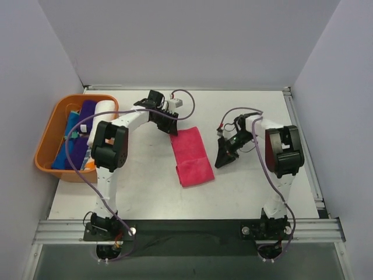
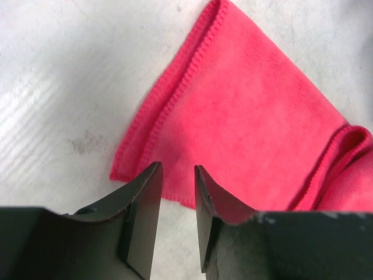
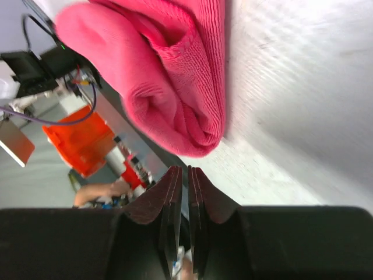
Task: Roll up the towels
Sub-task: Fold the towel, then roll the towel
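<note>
1. The orange basket [image 1: 45,139] sits at the far left edge of the table [image 1: 250,192], by the left arm's elbow.
2. I count three towels in it: a blue towel [image 1: 66,146] along the left side, a purple towel [image 1: 87,111] next to it, and a white rolled towel [image 1: 104,114] on the right, partly hidden by the arm. A purple cable drapes across the load.
3. The hot pink towel [image 1: 190,156] lies on the table between the two arms, well apart from the basket. It is a long strip running far to near, slightly slanted.
4. The left wrist view shows the hot pink towel [image 2: 250,111] flat, with a stitched corner nearest the camera and a raised fold at the right edge.
5. The left arm is folded at the elbow beside the basket, with its forearm reaching far and right. The left pincer [image 1: 171,128] is at the strip's far end.
6. The left pincer [image 2: 178,186] has a narrow gap with nothing between the fingers. Its tips are over the far left corner of the towel.
7. The right arm is bent back, wrist turned in towards the towel. The right pincer [image 1: 223,157] is just beside the strip's right edge.
8. The right pincer [image 3: 185,175] is closed to a thin slit and holds nothing.
9. In the right wrist view, a bunched, folded end of the hot pink towel [image 3: 169,76] sits just past the tips. I can't tell if they touch.
</note>
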### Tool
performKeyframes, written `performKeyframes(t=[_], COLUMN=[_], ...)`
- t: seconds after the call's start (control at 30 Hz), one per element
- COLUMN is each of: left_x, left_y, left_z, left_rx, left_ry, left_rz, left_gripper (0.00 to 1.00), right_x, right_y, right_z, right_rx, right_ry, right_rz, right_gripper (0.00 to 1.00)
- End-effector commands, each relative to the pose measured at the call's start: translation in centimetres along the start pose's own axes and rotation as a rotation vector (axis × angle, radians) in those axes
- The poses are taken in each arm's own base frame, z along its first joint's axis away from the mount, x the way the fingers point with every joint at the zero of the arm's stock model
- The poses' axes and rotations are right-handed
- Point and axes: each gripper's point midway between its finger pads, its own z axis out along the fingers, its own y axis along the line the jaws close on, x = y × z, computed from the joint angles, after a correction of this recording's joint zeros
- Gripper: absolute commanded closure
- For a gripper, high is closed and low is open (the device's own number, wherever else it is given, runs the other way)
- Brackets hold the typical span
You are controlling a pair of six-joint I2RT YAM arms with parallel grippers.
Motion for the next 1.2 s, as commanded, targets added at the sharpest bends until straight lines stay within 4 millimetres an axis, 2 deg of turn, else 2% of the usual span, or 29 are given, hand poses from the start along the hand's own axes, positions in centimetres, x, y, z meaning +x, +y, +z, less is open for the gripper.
performKeyframes(t=[0.0,0.03,0.1,0.13,0.17,0.23,0.27,0.33,0.37,0.43,0.47,0.53,0.6,0.63,0.7,0.73,0.77,0.83,0.93,0.97,1.0,1.1,1.13,1.17], left_x=[-2.4,-1.3,-0.3,0.8,1.5,2.0,3.7,4.6,5.4,6.5,6.6,7.9,8.1,8.5,9.1,9.0,10.0,10.4,11.7,11.1,11.1,9.2,8.1,8.0], left_y=[-3.1,-4.2,-6.5,-8.1,-9.2,-12.4,-13.0,-15.2,-15.6,-16.8,-17.0,-16.8,-16.3,-15.6,-14.1,-13.1,-12.5,-10.0,-7.3,-6.8,-6.0,-5.8,-6.4,-6.8], left_z=[-5.2,-6.3,-7.5,-8.7,-9.0,-10.8,-10.2,-10.7,-10.1,-9.2,-8.6,-7.0,-5.7,-4.5,-3.0,-1.8,-1.2,0.4,1.4,1.4,1.5,0.5,-0.6,-1.4], left_rx=[0.015,0.028,0.116,0.159,0.201,0.321,0.353,0.439,0.468,0.524,0.535,0.551,0.534,0.521,0.465,0.449,0.418,0.343,0.277,0.273,0.250,0.270,0.286,0.295], left_ry=[-0.081,-0.077,-0.094,-0.102,-0.109,-0.152,-0.140,-0.159,-0.156,-0.130,-0.130,-0.080,-0.066,-0.043,-0.013,0.008,0.057,0.081,0.121,0.114,0.116,0.084,0.056,0.049], left_rz=[0.046,0.043,0.061,0.067,0.070,0.071,0.006,-0.026,-0.077,-0.113,-0.119,-0.195,-0.220,-0.244,-0.277,-0.288,-0.319,-0.323,-0.337,-0.312,-0.315,-0.283,-0.250,-0.209], left_gripper=[0.60,0.60,0.60,0.60,0.60,0.60,0.60,0.61,0.61,0.62,0.63,0.65,0.67,0.68,0.69,0.70,0.71,0.71,0.72,0.72,0.71,0.68,0.66,0.63], right_x=[-1.6,-1.8,-2.4,-2.7,-3.1,-3.6,-3.9,-4.4,-4.6,-4.5,-4.6,-4.6,-4.5,-4.5,-4.2,-4.1,-4.4,-4.2,-4.5,-4.9,-4.4,-4.7,-5.0,-5.4], right_y=[0.0,0.1,1.2,2.5,3.4,5.6,6.5,8.5,9.2,10.3,10.0,8.8,6.0,5.0,1.7,0.8,-0.4,-2.1,-3.1,-3.1,-3.1,-2.4,-2.1,-1.6], right_z=[-4.5,-4.8,-5.7,-5.9,-6.2,-6.1,-5.9,-5.1,-4.5,-3.1,-2.1,-0.8,0.9,1.3,2.4,2.6,3.0,3.2,4.0,4.3,5.0,5.0,4.6,3.6], right_rx=[0.014,0.007,-0.021,-0.074,-0.091,-0.120,-0.137,-0.146,-0.170,-0.169,-0.161,-0.109,-0.031,-0.015,0.047,0.057,0.076,0.095,0.097,0.095,0.099,0.102,0.100,0.104], right_ry=[-0.129,-0.141,-0.181,-0.195,-0.219,-0.225,-0.224,-0.202,-0.184,-0.147,-0.122,-0.095,-0.058,-0.048,-0.018,-0.015,-0.020,-0.027,-0.041,-0.061,-0.051,-0.065,-0.080,-0.108], right_rz=[-0.029,-0.029,-0.061,-0.072,-0.099,-0.148,-0.156,-0.202,-0.203,-0.227,-0.217,-0.201,-0.164,-0.148,-0.088,-0.072,-0.058,0.006,0.050,0.065,0.074,0.055,0.039,0.013], right_gripper=[0.89,0.89,0.88,0.87,0.85,0.81,0.81,0.80,0.80,0.80,0.80,0.80,0.82,0.83,0.84,0.84,0.85,0.85,0.85,0.86,0.86,0.87,0.87,0.87])
